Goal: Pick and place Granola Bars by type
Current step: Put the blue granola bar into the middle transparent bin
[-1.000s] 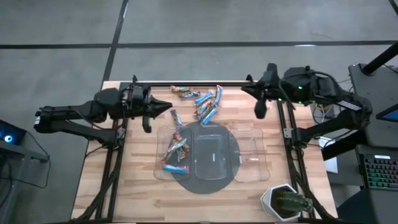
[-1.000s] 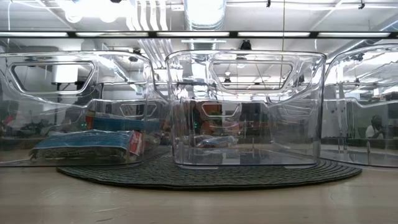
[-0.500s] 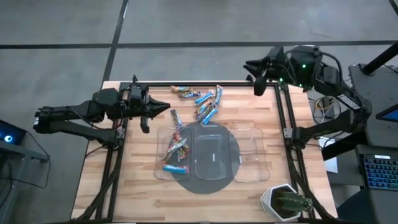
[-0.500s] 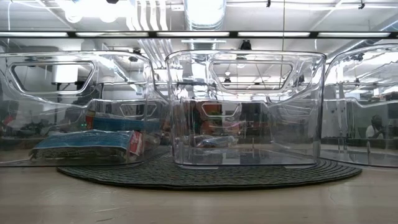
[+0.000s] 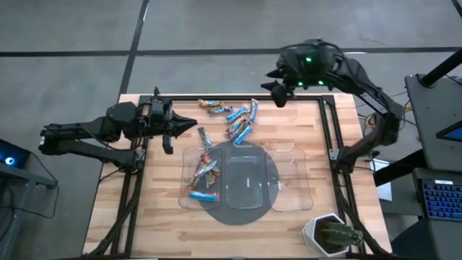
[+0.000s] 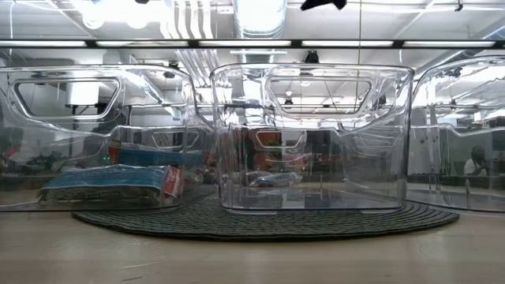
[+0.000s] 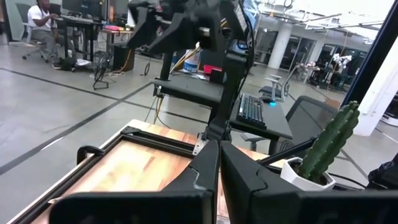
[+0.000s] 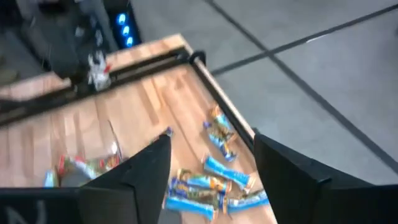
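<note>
Several loose Granola Bars [image 5: 237, 119], blue and orange-brown, lie flat on the wood near the table's far edge, and they also show in the right wrist view [image 8: 214, 180]. More bars [image 5: 203, 177] lie in the left clear tray [image 5: 189, 155], seen through its wall in the low view [image 6: 110, 183]. My right gripper [image 5: 278, 94] hovers open above the far edge, just right of the loose bars, with nothing between its fingers [image 8: 211, 143]. My left gripper [image 5: 189, 124] hangs shut over the table's left part, left of the loose bars, holding nothing [image 7: 219, 165].
Three clear trays stand side by side on a dark round mat [image 5: 242, 213]: left, middle [image 5: 249, 155] and right [image 5: 292, 202]. A potted cactus [image 5: 333, 235] sits at the near right corner. A black frame rail [image 5: 216, 96] runs along the far edge.
My right gripper has swung from above the table's right part back over the far edge and slightly left, turning as it went, and now hangs close to the loose bars. My left arm and the bars have kept still.
</note>
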`<state>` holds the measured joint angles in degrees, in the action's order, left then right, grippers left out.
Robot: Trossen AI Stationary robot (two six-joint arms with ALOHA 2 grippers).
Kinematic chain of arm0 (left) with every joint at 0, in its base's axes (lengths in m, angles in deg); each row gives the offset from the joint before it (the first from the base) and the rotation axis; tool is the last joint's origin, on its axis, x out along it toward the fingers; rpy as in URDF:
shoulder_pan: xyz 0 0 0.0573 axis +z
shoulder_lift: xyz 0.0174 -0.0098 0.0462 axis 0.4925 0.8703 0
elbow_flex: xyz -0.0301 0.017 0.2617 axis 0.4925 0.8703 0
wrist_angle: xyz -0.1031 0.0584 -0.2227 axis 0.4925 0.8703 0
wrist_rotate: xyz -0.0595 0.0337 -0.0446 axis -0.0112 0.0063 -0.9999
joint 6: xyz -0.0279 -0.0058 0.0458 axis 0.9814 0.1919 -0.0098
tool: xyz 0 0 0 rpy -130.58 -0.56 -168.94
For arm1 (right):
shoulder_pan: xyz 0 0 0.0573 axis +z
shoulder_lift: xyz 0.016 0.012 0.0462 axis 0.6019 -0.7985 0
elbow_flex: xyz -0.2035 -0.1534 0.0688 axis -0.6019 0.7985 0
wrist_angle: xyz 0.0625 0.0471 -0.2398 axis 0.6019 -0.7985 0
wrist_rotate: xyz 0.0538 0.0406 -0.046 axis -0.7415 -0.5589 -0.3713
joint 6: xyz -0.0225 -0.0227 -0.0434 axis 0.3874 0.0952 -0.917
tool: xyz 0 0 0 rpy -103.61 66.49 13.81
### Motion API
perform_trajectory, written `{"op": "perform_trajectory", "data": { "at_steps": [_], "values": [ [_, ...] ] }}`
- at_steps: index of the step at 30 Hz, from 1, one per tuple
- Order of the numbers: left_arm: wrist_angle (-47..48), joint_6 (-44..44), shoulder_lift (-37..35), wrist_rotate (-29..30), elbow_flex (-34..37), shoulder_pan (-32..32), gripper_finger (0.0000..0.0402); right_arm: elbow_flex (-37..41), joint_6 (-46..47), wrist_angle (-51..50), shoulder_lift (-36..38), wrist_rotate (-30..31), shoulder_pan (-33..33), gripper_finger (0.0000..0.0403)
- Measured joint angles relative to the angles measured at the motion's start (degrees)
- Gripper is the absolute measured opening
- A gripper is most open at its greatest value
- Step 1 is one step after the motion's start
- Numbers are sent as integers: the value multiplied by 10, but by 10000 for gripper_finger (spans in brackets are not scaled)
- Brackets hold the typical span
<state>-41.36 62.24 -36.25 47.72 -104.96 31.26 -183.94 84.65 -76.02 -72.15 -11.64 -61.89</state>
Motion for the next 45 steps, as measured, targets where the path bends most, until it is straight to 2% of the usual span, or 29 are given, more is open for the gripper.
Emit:
{"op": "perform_trajectory", "data": {
  "at_steps": [9, 15, 32, 45],
  "values": [
    [4, -1, -7, 0, 0, 0, 0, -129, -140, -80, -105, -46, -1, 249],
    [7, -2, -8, 0, 1, 0, 0, -176, -194, -123, -153, -55, 2, 250],
    [15, -17, -7, 0, 5, 0, 0, -169, -283, -155, -204, -50, 3, 236],
    [22, -17, -7, 0, 5, 0, 0, -169, -347, -192, -282, -95, 7, 228]
  ]
}}
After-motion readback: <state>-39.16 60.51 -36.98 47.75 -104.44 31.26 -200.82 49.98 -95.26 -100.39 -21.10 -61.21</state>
